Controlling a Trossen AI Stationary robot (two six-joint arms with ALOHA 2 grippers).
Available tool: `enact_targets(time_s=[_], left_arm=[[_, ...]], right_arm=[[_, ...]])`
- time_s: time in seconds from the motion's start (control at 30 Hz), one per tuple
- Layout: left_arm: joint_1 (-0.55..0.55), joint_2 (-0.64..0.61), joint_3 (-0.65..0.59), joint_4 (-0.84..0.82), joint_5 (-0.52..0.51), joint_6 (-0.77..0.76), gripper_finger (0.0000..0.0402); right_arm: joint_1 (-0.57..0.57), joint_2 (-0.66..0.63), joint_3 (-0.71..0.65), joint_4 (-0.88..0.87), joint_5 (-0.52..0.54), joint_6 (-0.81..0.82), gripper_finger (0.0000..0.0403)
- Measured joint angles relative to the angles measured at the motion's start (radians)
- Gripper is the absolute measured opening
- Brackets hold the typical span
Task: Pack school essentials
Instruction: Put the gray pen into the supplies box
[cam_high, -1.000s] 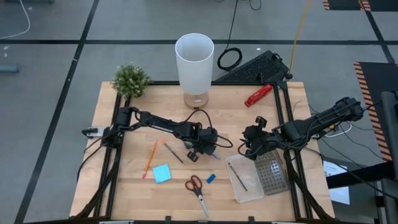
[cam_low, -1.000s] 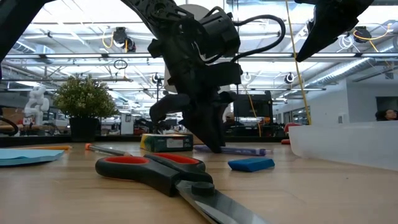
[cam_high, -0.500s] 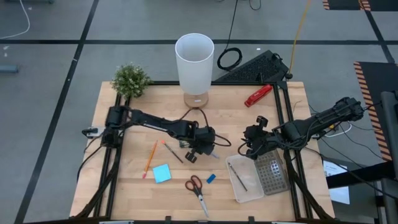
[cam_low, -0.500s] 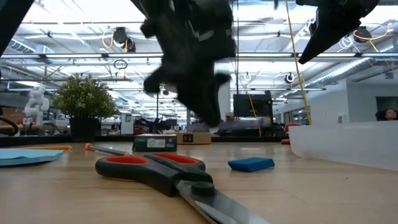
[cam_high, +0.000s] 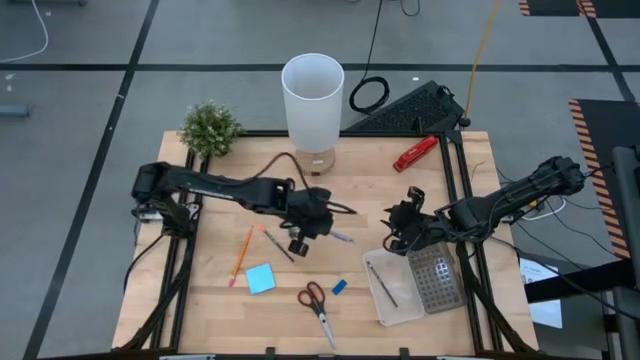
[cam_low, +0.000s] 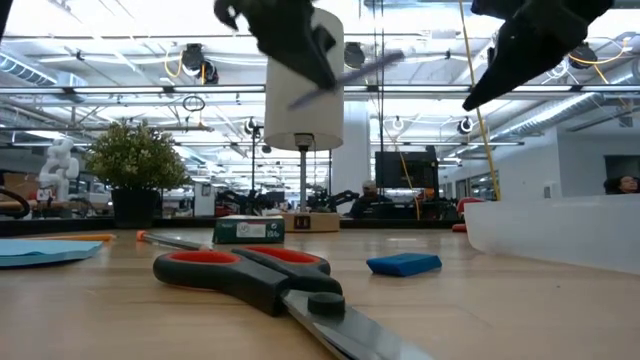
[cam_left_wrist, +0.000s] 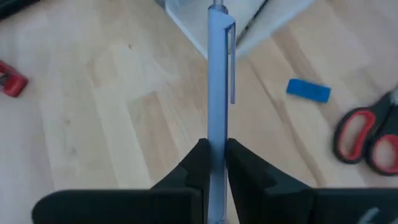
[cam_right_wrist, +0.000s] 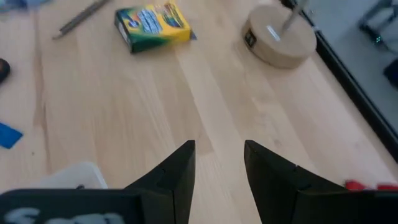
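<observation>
My left gripper (cam_high: 303, 232) hangs above the table's middle, shut on a blue pen (cam_left_wrist: 215, 81) that also shows high up in the low view (cam_low: 345, 75). My right gripper (cam_right_wrist: 217, 155) stands open by the clear container (cam_high: 395, 290), which has a pencil (cam_high: 382, 283) in it. On the table lie the crayon box (cam_right_wrist: 152, 25), red-handled scissors (cam_high: 315, 300), blue eraser (cam_high: 339, 286), blue sticky-note pad (cam_high: 260, 278), orange pencil (cam_high: 241, 255) and brown pencil (cam_high: 278, 243). My left gripper pinches the pen's barrel (cam_left_wrist: 215, 134) between its two fingers, on the half away from the clip (cam_left_wrist: 232, 62). The pen runs on ahead of the fingers toward the table's right. It is lifted clear of the table and slants in the low view.
A white lamp (cam_high: 313, 100) stands at the far middle, a small plant (cam_high: 210, 130) at the far left, a red stapler-like tool (cam_high: 415, 153) at the far right. A grey perforated lid (cam_high: 435, 278) lies beside the container. A keyboard (cam_high: 405, 108) sits beyond the far edge.
My left gripper has risen from the table with the blue pen. The pen, which lay on the wood a second ago, now hangs clear. The crayon box, earlier partly behind the gripper, shows whole in the low view.
</observation>
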Motion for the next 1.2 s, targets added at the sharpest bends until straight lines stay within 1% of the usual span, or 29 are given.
enact_targets(time_s=[0.17, 0.3, 0.37, 0.5, 0.67, 0.73, 0.9, 0.93, 1.1, 1.2], left_arm=[[0.0, -0.044, -0.001, 0.036, 0.007, -0.03, 0.0046], [0.0, -0.041, 0.0, 0.113, 0.076, -0.031, 0.0046], [0.0, -0.032, -0.009, 0.194, 0.125, -0.031, 0.0046], [-0.001, -0.028, -0.069, 0.357, 0.203, -0.032, 0.0046], [-0.001, -0.029, -0.161, 0.576, 0.271, -0.049, 0.0046], [-0.001, -0.028, -0.201, 0.65, 0.295, -0.064, 0.0046], [-0.001, -0.028, -0.288, 0.829, 0.308, -0.099, 0.0047], [-0.001, -0.028, -0.303, 0.855, 0.309, -0.104, 0.0047], [0.002, -0.028, -0.36, 0.958, 0.308, -0.117, 0.0047], [0.002, -0.028, -0.368, 0.986, 0.308, -0.121, 0.0047]], right_arm=[[-0.007, 0.0, -0.079, 0.277, 0.008, -0.163, 0.013], [-0.007, 0.0, -0.132, 0.489, -0.042, -0.299, 0.013], [-0.007, 0.0, -0.162, 0.581, -0.077, -0.359, 0.013], [-0.007, 0.0, -0.215, 0.755, -0.169, -0.469, 0.013], [-0.004, 0.0, -0.297, 0.994, -0.242, -0.585, 0.0131], [-0.005, 0.0, -0.324, 1.076, -0.287, -0.622, 0.0134], [-0.004, 0.0, -0.371, 1.259, -0.366, -0.681, 0.0153], [-0.004, 0.002, -0.377, 1.284, -0.383, -0.69, 0.0158], [-0.004, 0.024, -0.384, 1.351, -0.389, -0.694, 0.0174], [-0.005, 0.061, -0.384, 1.412, -0.431, -0.694, 0.0175]])
